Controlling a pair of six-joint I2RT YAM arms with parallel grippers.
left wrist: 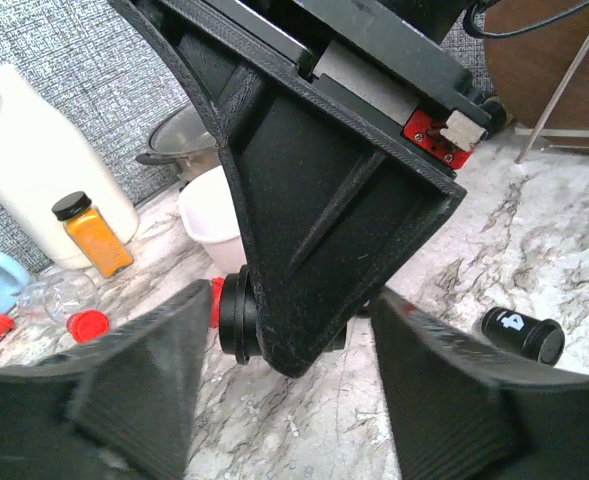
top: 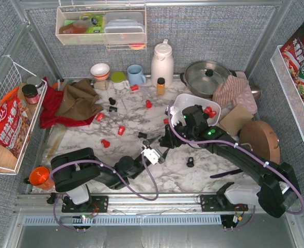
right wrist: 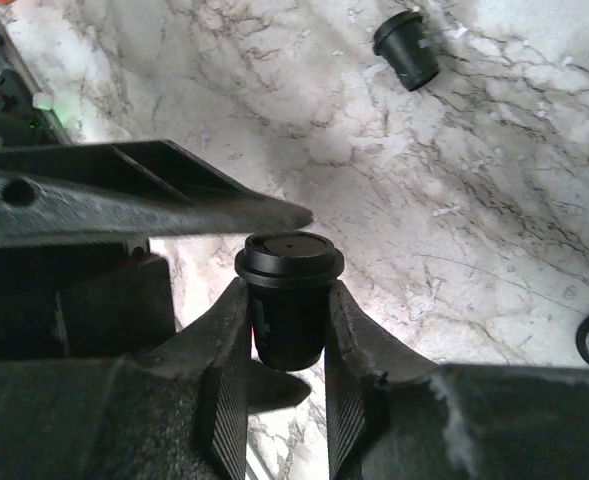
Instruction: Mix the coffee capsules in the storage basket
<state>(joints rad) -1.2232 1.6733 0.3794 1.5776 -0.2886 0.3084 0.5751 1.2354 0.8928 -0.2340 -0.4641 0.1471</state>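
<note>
One black capsule (right wrist: 288,262), lower half visible inside right pincer (right wrist: 287,305).

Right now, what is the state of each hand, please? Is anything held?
Left hand: open, holding nothing.
Right hand: closed on a black coffee capsule.

Red and black capsules (top: 121,130) lie scattered; few inside white basket (top: 193,98).
</note>
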